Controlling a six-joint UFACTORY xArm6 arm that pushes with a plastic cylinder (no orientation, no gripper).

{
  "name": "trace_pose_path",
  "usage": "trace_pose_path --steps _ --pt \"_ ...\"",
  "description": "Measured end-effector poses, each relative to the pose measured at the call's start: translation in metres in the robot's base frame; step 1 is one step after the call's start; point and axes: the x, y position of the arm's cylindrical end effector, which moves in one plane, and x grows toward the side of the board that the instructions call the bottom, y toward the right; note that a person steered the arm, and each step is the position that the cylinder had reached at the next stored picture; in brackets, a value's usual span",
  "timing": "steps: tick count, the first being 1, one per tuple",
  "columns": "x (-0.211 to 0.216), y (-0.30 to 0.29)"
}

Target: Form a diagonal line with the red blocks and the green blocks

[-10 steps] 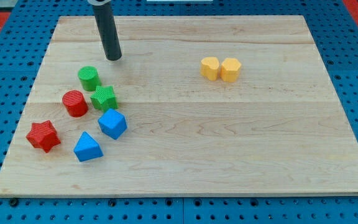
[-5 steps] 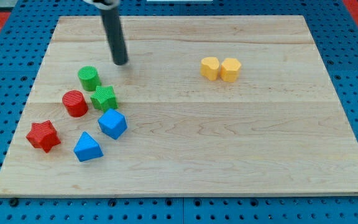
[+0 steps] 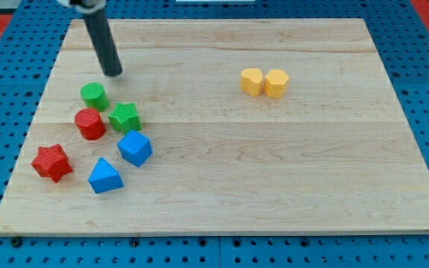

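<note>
My tip (image 3: 114, 72) rests on the board at the upper left, just above and to the right of the green cylinder (image 3: 93, 97), apart from it. A red cylinder (image 3: 90, 123) sits right below the green cylinder. A green star (image 3: 124, 117) lies to the right of the red cylinder. A red star (image 3: 51, 162) lies lower, near the board's left edge.
A blue cube-like block (image 3: 135, 148) and a blue wedge-like block (image 3: 105, 176) lie below the green star. Two yellow blocks (image 3: 252, 81) (image 3: 276, 83) touch each other at the upper right. The wooden board (image 3: 289, 171) sits on a blue pegboard.
My tip swung right, then left to the upper left. The green cylinder has shifted left and slightly down, now directly above the red cylinder.
</note>
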Motion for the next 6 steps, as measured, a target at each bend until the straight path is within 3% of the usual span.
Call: trace_pose_path --steps 1,2,3,4,5,6 --pt "0.057 -0.031" --pt "0.129 -0.009" --pt "0.106 -0.003" --pt "0.085 0.069" --pt "0.12 0.096" --pt "0.125 0.046"
